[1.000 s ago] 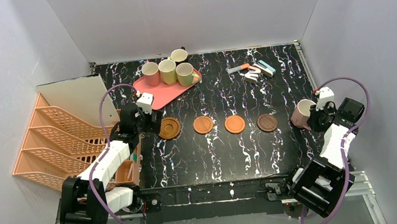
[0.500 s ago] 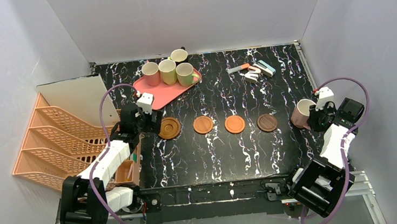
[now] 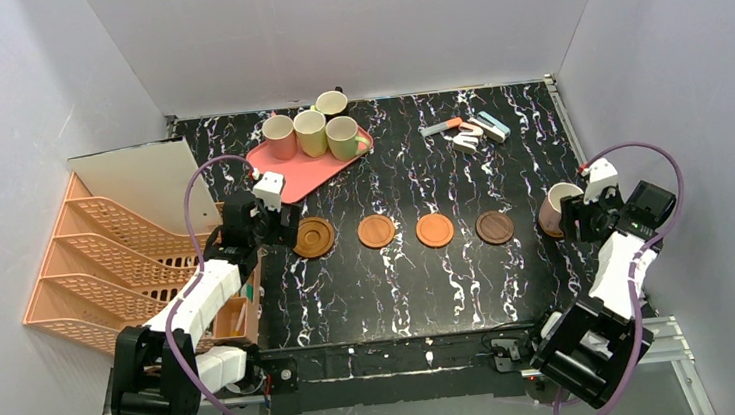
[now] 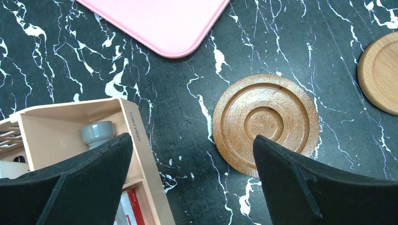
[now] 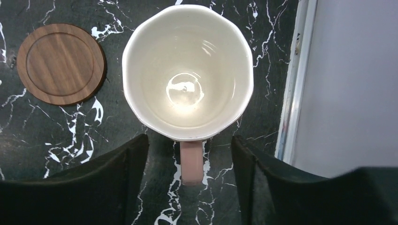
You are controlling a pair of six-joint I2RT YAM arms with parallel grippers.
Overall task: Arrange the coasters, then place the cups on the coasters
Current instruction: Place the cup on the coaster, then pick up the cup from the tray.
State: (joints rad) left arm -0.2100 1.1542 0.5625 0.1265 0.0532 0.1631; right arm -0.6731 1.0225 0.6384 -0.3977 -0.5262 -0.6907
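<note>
Pale pink mug stands upright at centre right, handle between the right gripper's spread jaws; left gripper likewise spread.

Desk: black marble-look, white veins, slight sheen.
Ringed coaster: medium-brown wood, glossy, concentric grooves.
Right coaster: dark wood, visible grain.
Pale pink cup: glossy glazed ceramic.
Tray: smooth pink plastic.

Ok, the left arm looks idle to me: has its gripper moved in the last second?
No. The left gripper is still open just left of the ringed coaster, near the pink tray corner, as before.
</note>
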